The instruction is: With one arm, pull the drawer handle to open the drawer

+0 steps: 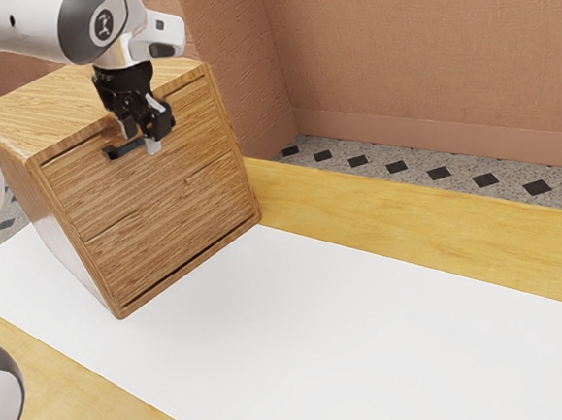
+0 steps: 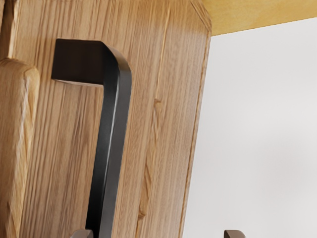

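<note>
Exterior view: wooden cabinet (image 1: 165,224) stood on the white mat (image 1: 321,343) at that view's left, my gripper (image 1: 151,138) at the black handle (image 1: 121,151) of the top drawer (image 1: 84,177), finger spacing hard to read there. Wrist view gave me both fingertips (image 2: 81,233) spread wide, handle between them, unclamped. One handle end ran out of frame. Handle's long axis lay level along the drawer front.

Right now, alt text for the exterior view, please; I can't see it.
A black gripper, open, hangs at the dark handle of the top drawer of a wooden cabinet. It stands on a white table at the exterior view's left.
</note>
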{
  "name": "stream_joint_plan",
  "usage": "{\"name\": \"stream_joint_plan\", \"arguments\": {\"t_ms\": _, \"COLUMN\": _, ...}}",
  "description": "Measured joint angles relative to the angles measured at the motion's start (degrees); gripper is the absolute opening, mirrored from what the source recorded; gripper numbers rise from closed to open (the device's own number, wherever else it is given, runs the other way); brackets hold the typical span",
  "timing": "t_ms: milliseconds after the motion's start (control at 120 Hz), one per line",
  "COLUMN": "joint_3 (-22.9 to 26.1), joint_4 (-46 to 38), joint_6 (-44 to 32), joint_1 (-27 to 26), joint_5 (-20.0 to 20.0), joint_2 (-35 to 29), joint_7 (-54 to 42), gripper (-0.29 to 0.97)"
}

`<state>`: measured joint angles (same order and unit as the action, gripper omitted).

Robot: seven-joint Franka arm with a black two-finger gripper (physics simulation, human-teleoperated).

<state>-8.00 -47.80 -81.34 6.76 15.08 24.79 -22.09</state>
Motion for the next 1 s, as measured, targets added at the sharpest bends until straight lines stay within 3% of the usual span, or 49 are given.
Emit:
{"name": "stream_joint_plan", "arguments": {"t_ms": 567, "joint_3": 0.32, "joint_4": 0.62, "joint_6": -1.92, "joint_1": 1.13, "joint_5": -0.36, "joint_2": 1.62, "joint_7": -1.11, "gripper": 0.27}}
{"name": "stream_joint_plan", "arguments": {"t_ms": 742, "joint_3": 0.1, "joint_4": 0.16, "joint_6": -2.54, "joint_1": 0.95, "joint_5": -0.36, "joint_2": 1.35, "joint_7": -1.3, "gripper": 0.06}}
{"name": "stream_joint_plan", "arguments": {"t_ms": 1000, "joint_3": 0.33, "joint_4": -4.0, "joint_6": -1.99, "joint_1": -3.04, "joint_5": -0.35, "joint_2": -1.99, "joint_7": -1.52, "gripper": -0.06}}
